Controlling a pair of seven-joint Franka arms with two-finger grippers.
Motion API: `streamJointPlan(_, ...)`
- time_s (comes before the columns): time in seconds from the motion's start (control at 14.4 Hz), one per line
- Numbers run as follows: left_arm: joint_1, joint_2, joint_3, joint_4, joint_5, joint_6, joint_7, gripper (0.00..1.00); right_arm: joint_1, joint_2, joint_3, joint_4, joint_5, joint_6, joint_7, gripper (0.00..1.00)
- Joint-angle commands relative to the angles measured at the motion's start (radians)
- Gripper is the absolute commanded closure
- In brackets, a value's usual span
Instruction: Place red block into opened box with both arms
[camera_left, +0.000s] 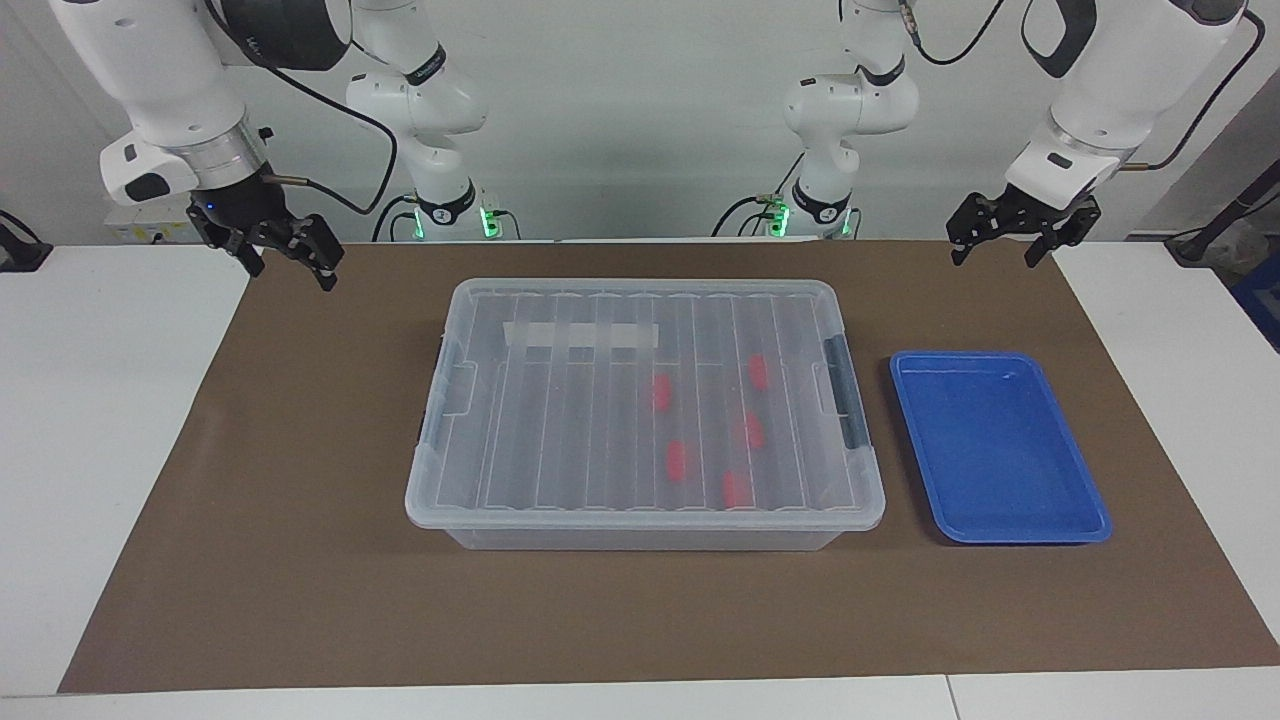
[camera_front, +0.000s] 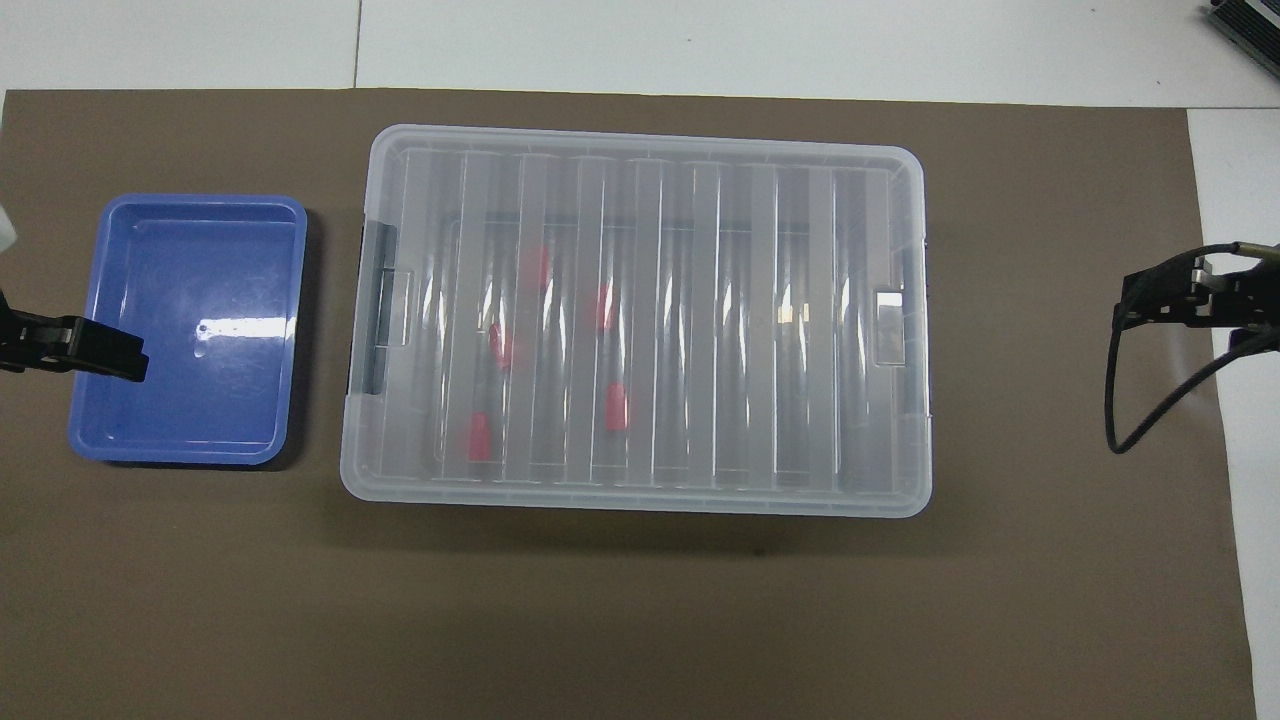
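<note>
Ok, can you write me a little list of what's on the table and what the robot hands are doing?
box: clear box on the brown mat, lid on it
red blocks: five, inside the box under the lid, e.g. one, all toward the left arm's end
tray: blue tray beside the box, toward the left arm's end, nothing in it
left gripper: open, up in the air, holding nothing
right gripper: open, up over the mat's edge, holding nothing

Ribbed lid (camera_left: 640, 400) covers box (camera_left: 640, 535), apparently blocking red blocks (camera_left: 677, 460); mat (camera_left: 300, 560) around open.
</note>
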Motion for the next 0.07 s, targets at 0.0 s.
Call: streamJointPlan(0.0, 0.004, -0.023, 0.018, -0.029, -0.012, 0.012, 0.005, 0.00, -0.006, -0.019, 0.005, -0.020, 0.013, 0.006, -0.001, 0.00)
